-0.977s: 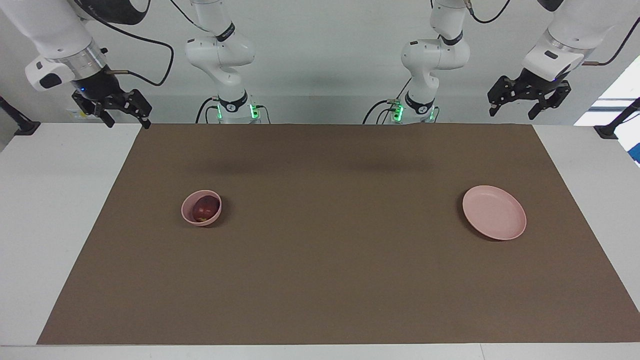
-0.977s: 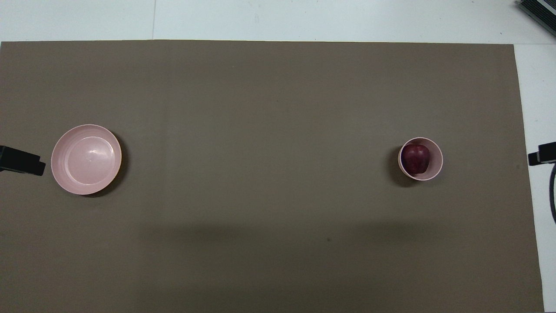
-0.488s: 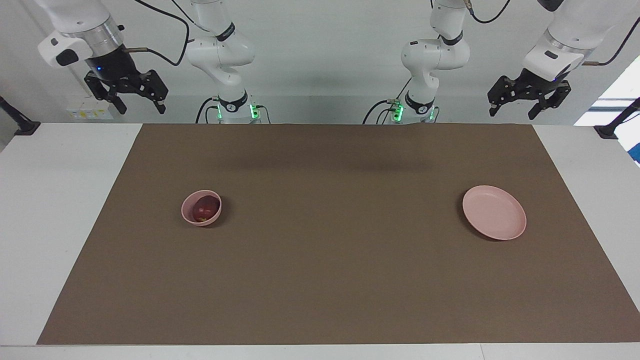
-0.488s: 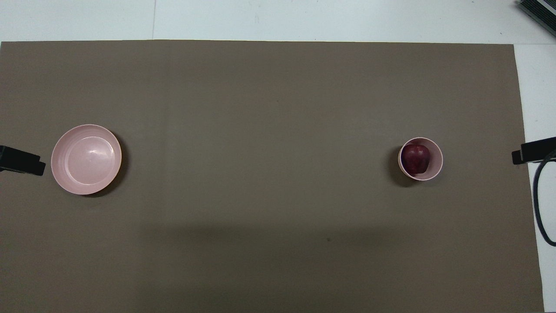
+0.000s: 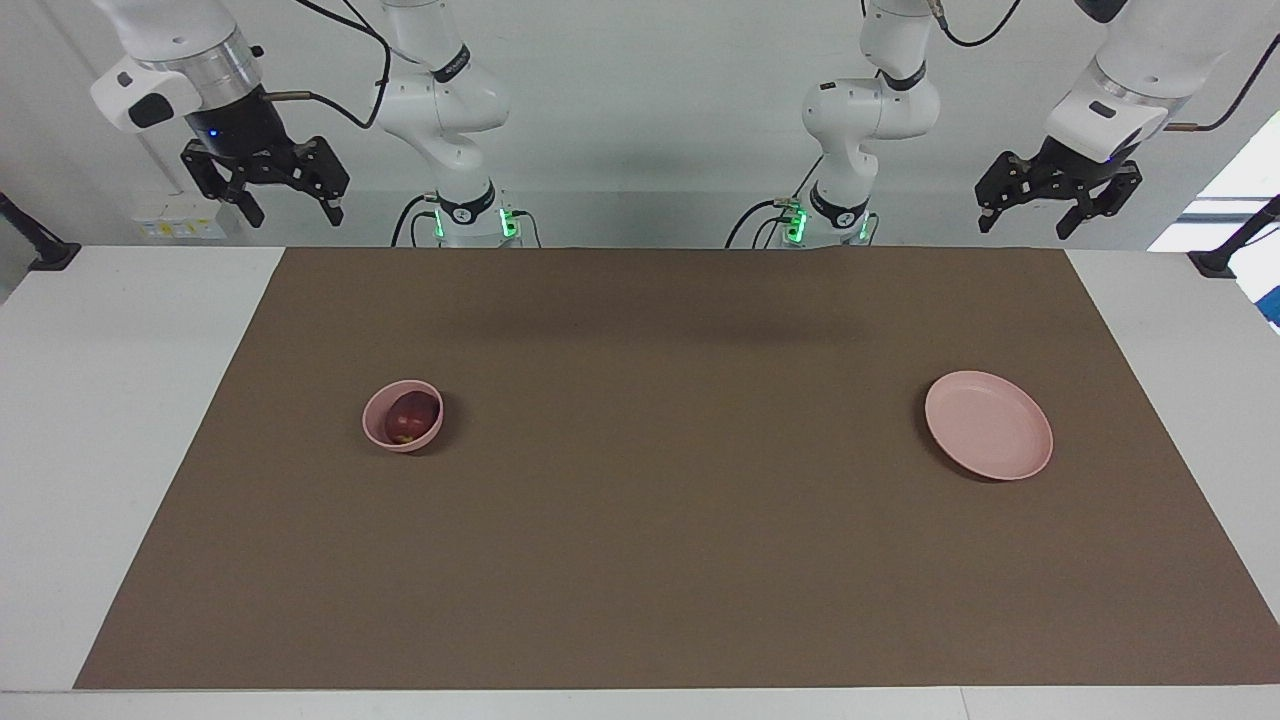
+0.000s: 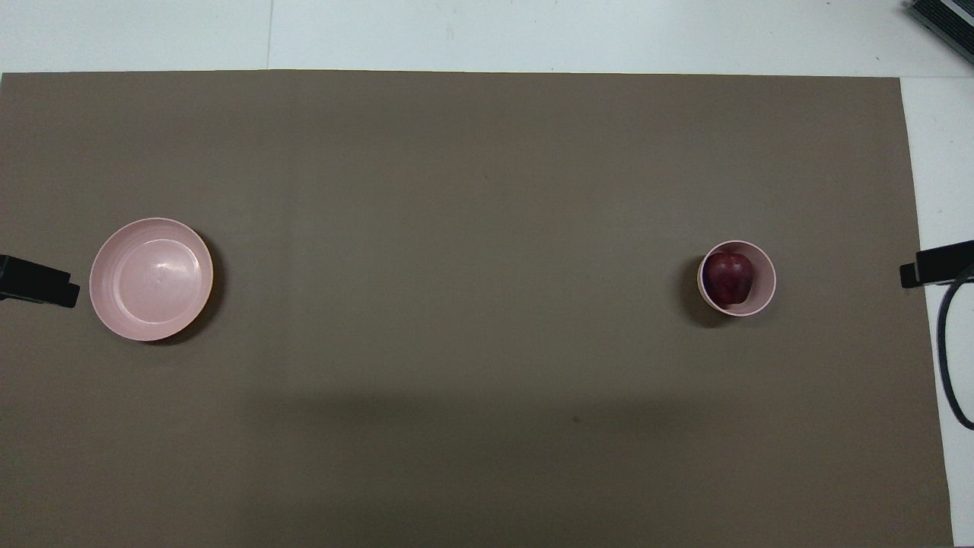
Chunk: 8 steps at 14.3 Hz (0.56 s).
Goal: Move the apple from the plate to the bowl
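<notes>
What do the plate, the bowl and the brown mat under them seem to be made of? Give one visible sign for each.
Plate: probably plastic or melamine, smooth pale pink with a soft sheen in its middle.
Bowl: apparently the same pink material, with a thin, even rim; it holds the apple.
Mat: looks like matte felt or card, flat brown and without glare.

Mat: brown mat [image 6: 456, 228] covers most of the white table [image 5: 100, 400].
Corner: dark ribbed object [image 6: 943, 19], possibly equipment.
</notes>
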{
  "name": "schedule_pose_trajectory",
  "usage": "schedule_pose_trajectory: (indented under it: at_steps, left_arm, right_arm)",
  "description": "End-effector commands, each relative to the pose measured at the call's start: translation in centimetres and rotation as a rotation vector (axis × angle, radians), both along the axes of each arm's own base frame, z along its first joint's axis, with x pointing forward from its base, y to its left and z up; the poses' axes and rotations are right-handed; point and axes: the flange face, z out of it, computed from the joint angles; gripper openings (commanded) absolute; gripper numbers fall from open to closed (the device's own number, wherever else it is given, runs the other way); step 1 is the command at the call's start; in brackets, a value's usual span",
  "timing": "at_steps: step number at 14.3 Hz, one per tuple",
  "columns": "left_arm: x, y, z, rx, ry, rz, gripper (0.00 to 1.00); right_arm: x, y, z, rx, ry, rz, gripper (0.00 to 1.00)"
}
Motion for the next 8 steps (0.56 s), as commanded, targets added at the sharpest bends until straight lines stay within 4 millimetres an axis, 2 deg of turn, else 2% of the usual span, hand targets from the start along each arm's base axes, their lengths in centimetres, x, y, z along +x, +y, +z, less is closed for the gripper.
schedule_pose_trajectory:
  at_steps: [1, 8]
  left_arm:
    - [-0.7, 0.27, 0.07, 0.01, 0.003, 0.009, 1.0]
    - [-0.63, 0.33, 0.05, 0.009, -0.002, 0.018, 1.0]
  right_arm:
    - [-0.29, -0.13, 0.03, -0.016, 0.005, -0.008, 1.0]
    - [-0.26, -0.41, 0.07, -0.022, 0.003, -0.015, 1.0]
